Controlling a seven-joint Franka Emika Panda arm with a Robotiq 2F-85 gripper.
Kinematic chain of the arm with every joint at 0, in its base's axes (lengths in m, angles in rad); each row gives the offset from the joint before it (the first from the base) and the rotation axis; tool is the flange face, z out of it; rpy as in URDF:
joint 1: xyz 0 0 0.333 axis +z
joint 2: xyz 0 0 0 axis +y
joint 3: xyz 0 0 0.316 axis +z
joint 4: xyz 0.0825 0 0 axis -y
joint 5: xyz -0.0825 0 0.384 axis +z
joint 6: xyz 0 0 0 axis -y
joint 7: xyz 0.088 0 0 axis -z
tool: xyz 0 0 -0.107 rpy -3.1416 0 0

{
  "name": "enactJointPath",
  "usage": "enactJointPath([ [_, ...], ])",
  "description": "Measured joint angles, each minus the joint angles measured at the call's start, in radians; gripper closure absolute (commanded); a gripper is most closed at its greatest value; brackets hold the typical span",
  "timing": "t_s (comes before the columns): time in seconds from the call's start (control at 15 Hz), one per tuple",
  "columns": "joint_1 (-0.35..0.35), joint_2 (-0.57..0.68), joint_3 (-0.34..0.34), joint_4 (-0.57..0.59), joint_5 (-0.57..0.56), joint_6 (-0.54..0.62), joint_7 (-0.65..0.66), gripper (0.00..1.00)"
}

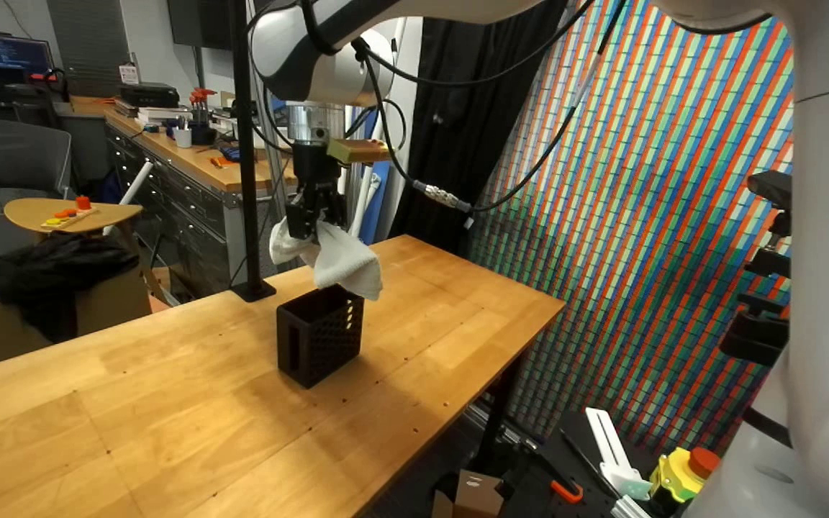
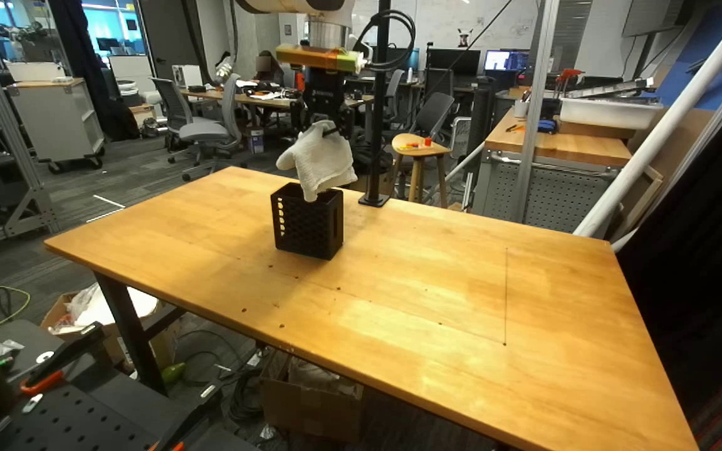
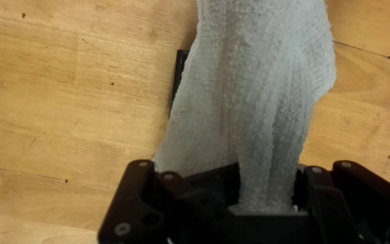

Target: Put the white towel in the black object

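The white towel [image 1: 346, 262] hangs bunched from my gripper [image 1: 316, 226], which is shut on it and points down. The black object is an open-topped basket [image 1: 319, 338] with perforated sides, standing upright on the table. In both exterior views the towel [image 2: 326, 160] hangs just above the basket [image 2: 308, 222], and its lower corner overlaps the rim; I cannot tell if they touch. In the wrist view the towel [image 3: 256, 84] passes between the fingers of the gripper [image 3: 267, 189] and hides most of the basket, leaving a bit of its rim [image 3: 178, 73] in sight.
The basket stands on a wooden table [image 2: 461, 313]. A black upright pole [image 1: 245, 180] is fixed at the table's edge near the gripper; it also shows in an exterior view [image 2: 378, 125]. A colourful patterned curtain [image 1: 637, 216] hangs beyond the table.
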Motion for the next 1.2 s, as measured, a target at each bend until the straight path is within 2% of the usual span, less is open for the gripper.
enactJointPath([
  [0.53,-0.015,-0.003,0.022,-0.184,0.125,0.178,-0.091,0.98],
  [1.2,-0.032,-0.012,0.036,-0.261,0.172,0.229,-0.178,0.97],
])
